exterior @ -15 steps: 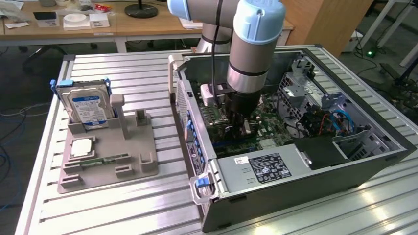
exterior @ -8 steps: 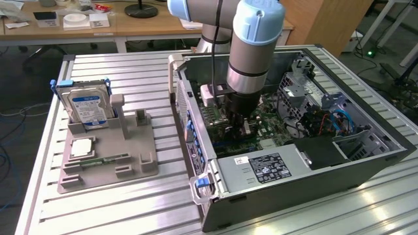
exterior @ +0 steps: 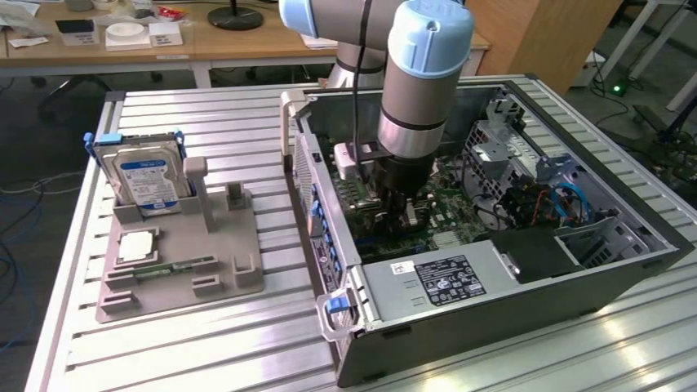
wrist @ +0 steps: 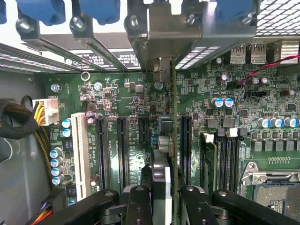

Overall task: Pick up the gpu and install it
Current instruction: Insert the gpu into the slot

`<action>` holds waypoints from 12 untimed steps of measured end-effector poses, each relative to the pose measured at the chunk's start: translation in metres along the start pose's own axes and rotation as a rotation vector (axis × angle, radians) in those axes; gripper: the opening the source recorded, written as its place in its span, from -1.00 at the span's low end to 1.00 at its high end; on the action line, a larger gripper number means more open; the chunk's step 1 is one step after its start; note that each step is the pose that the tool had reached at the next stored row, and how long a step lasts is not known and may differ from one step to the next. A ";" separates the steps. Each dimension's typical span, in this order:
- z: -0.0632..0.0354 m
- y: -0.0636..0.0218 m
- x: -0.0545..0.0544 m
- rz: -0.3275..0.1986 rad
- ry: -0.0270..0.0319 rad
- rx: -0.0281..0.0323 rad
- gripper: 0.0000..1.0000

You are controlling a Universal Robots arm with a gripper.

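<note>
The gpu (wrist: 174,140) is sitting edge-on between the gripper (wrist: 164,199)'s black fingers (wrist: 138,204), which are pressing in on it from both sides, so the tool is clamped on the card and carrying it upright down inside the open computer case (exterior: 642,224). Seen along its top edge from the wrist, the card is showing as a thin, greenish-dark strip running straight away from the tool, with a few small grey components standing off one face and its pale metal bracket (wrist: 161,33) at the far end, rising toward the slotted rear wall of the case. Its lower edge is hanging over the green motherboard (wrist: 140,98), in line with the gap among the long black expansion slots (wrist: 123,152) that are lying just beside the fingers on either flank; whether the edge is already touching a slot is hidden by the card itself. In my judgement, doing this step well is calling for keeping the card plumb and parallel to its slot, matching the bracket to its opening at the rear wall, and pressing down evenly along the whole length and not from one end. In the exterior view the arm (exterior: 419,90) is reaching straight down into the case, and well away from the tool a grey parts holder (exterior: 179,261) is standing on the slatted table (exterior: 512,359) with a blue-labelled hard drive (exterior: 147,180) upright in it.
</note>
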State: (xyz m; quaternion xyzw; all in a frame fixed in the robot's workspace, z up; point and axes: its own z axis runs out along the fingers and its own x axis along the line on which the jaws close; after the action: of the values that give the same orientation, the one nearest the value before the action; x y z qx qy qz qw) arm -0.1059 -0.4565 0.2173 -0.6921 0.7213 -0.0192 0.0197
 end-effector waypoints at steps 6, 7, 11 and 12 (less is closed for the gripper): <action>0.0000 0.0000 0.000 0.000 0.0000 0.0000 -0.44; 0.0000 0.0000 0.000 0.000 0.0000 0.0000 -0.44; 0.0000 0.0000 0.000 0.000 0.0000 0.0001 -0.44; 0.0000 0.0000 0.000 0.000 0.0000 0.0001 -0.44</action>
State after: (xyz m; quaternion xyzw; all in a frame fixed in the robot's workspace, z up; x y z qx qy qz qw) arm -0.1059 -0.4565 0.2172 -0.6921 0.7213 -0.0192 0.0197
